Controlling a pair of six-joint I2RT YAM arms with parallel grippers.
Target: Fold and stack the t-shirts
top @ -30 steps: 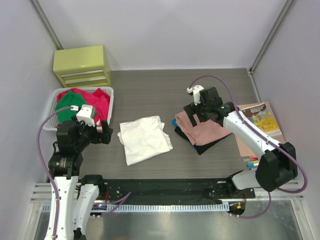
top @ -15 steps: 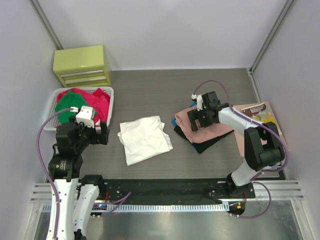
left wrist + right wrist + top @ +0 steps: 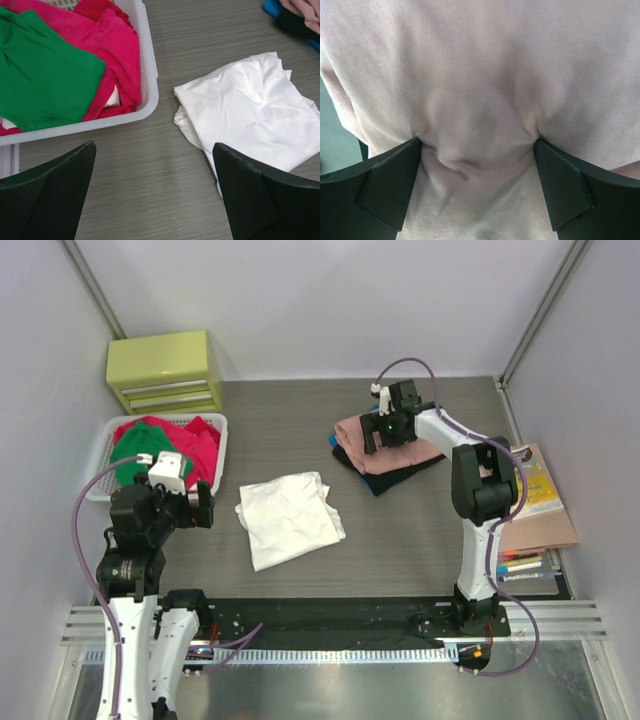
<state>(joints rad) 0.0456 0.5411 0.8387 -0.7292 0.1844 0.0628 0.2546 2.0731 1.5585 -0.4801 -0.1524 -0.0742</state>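
A folded white t-shirt (image 3: pixel 290 518) (image 3: pixel 250 110) lies in the middle of the table. Green (image 3: pixel 138 452) (image 3: pixel 45 85) and magenta (image 3: pixel 200 445) (image 3: pixel 117 55) t-shirts are heaped in the white basket (image 3: pixel 222 455) (image 3: pixel 150 85) at the left. Right of centre is a stack: a salmon-pink t-shirt (image 3: pixel 405 454) (image 3: pixel 480 60) on a black one (image 3: pixel 385 480). My right gripper (image 3: pixel 380 430) (image 3: pixel 477 142) is open, its fingers pressed down into the salmon cloth, which bunches between them. Beside the basket, my left gripper (image 3: pixel 198 508) (image 3: pixel 155 150) hovers open, with nothing in it.
A yellow-green drawer cabinet (image 3: pixel 165 370) stands at the back left. A thin book (image 3: pixel 535 485), a brown folder (image 3: pixel 540 530) and some pens (image 3: pixel 520 565) lie along the right edge. A blue edge of cloth (image 3: pixel 335 442) shows under the stack.
My right gripper has slid the salmon and black stack away from me and a little left. The left gripper has drawn back slightly.
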